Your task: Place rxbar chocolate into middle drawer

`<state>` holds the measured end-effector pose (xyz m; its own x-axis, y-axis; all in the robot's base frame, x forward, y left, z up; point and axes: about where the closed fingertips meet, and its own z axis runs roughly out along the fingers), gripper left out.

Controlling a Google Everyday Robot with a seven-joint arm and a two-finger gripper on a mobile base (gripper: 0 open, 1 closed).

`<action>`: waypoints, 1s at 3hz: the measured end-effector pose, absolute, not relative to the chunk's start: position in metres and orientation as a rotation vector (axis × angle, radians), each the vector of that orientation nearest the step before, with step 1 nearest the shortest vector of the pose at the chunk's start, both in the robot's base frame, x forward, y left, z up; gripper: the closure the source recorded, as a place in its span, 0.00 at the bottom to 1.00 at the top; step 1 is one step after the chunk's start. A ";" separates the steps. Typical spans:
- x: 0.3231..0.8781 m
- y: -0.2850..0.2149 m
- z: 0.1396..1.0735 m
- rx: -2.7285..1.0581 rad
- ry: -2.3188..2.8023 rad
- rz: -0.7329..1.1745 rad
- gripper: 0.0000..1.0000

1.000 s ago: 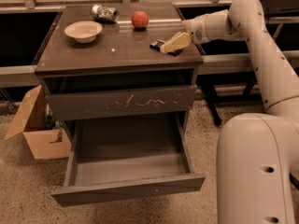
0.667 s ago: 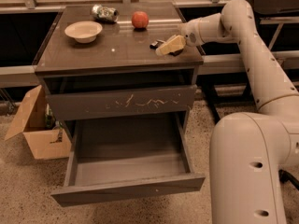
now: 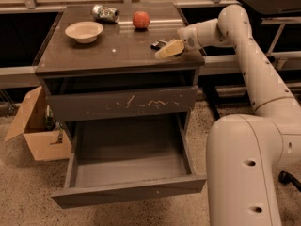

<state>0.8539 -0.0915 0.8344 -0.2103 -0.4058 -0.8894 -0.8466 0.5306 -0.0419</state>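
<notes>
- On the right side of the cabinet top [image 3: 94, 55], your gripper [image 3: 167, 51] sits low over the surface, with the arm reaching in from the right.
- You cannot tell from this view how far the gripper is open, or whether it has hold of anything.
- The rxbar chocolate [image 3: 156, 44] shows as a small dark shape on the top, just at the gripper's far edge and partly hidden by it.
- Below, the middle drawer [image 3: 127, 192] is pulled well out, and you see its smooth grey inside.
- Above it, the scratched drawer [image 3: 124, 102] is shut.
- Toward the back of the top you have a pale bowl [image 3: 83, 31], a crushed can [image 3: 105, 13] and a red apple [image 3: 140, 20].
- A cardboard box [image 3: 40, 126] stands on the floor to the left.
</notes>
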 end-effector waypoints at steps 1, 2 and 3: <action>0.859 -0.093 0.829 -1.013 1.826 0.595 0.00; 0.863 -0.094 0.823 -0.995 1.838 0.604 0.15; 0.864 -0.095 0.819 -0.988 1.849 0.610 0.38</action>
